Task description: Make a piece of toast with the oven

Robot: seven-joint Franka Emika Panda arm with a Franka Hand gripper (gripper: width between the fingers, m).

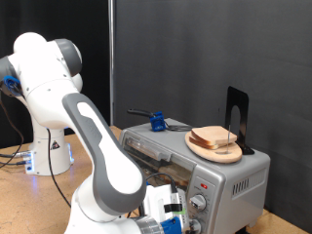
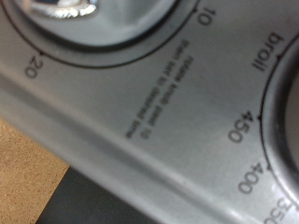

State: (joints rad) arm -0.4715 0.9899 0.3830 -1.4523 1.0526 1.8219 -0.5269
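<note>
Knob dials [image 2: 131,28] fill the wrist view — the gripper [image 1: 175,216] sits at the oven [image 1: 210,166] controls, fingers' opening impossible to tell; setting the timer seems in hand — needing a careful turn.

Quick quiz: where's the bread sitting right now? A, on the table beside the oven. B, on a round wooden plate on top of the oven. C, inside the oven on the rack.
B: the exterior view shows the bread on the plate atop the oven.
</note>
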